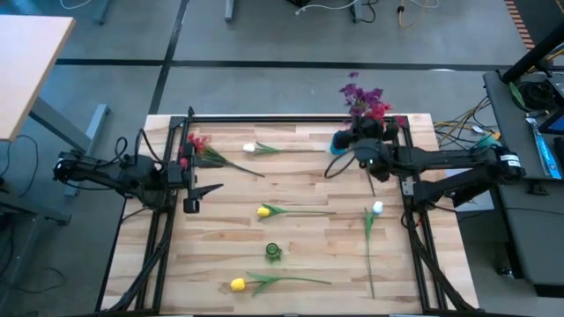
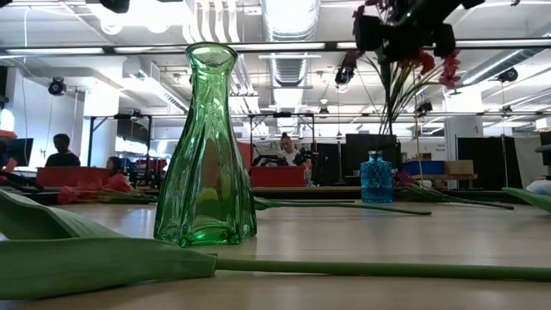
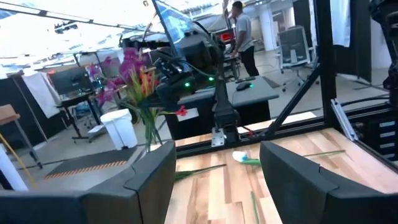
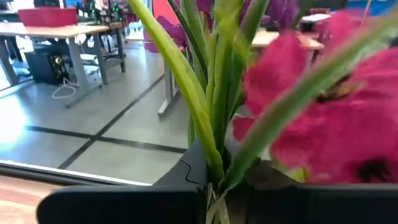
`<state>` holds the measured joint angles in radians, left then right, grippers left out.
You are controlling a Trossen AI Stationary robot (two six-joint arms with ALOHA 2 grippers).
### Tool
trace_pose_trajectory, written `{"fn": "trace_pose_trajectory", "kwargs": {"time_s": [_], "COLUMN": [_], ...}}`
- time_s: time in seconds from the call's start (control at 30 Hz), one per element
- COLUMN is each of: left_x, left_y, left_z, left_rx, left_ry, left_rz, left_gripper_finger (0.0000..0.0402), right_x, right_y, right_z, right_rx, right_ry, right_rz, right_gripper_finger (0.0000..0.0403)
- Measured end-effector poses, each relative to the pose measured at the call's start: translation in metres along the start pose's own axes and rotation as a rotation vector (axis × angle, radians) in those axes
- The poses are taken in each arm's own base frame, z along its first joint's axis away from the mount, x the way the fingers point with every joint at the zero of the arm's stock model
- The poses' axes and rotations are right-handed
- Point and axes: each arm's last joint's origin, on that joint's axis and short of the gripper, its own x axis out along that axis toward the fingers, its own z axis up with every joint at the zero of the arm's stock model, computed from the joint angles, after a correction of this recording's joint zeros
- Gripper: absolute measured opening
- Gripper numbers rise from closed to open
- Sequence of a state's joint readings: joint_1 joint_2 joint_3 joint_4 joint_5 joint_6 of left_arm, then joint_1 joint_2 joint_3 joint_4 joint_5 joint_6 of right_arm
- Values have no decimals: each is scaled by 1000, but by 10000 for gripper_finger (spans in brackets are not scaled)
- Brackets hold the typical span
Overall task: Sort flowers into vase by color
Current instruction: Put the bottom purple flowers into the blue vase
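This is an open-plan robotics lab or workshop. A pale wooden slatted worktop (image 1: 300, 238) in a black metal frame (image 1: 291, 117) stands on a grey concrete floor (image 1: 264, 79) marked with dark lines. Beyond the worktop run exposed silver ceiling ducts (image 2: 288, 21), strip lights, desks with monitors, red bins (image 2: 73, 176), loose cables (image 1: 458, 128), and seated people (image 2: 288, 151).
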<state>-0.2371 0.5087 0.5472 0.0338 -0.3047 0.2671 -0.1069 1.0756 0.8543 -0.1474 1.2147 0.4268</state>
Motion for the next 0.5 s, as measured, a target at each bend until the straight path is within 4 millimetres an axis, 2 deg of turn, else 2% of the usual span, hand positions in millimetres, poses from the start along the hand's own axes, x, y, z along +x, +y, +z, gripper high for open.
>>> {"fn": "trace_pose_trajectory", "kwargs": {"time_s": [0.13,0.33,0.5], "left_x": [0,-4,-9], "left_y": [0,7,8], "left_z": [0,3,3], "left_rx": [4,37,40], "left_ry": [7,39,62], "left_rz": [15,153,148], "left_gripper_finger": [216,216,216], "right_x": [10,20,32], "right_y": [1,9,17], "right_z": [8,17,10], "right_rx": [1,-5,-48], "right_ry": [-20,-73,-74], "right_rz": [20,51,44], "right_gripper_finger": [18,18,18]}}
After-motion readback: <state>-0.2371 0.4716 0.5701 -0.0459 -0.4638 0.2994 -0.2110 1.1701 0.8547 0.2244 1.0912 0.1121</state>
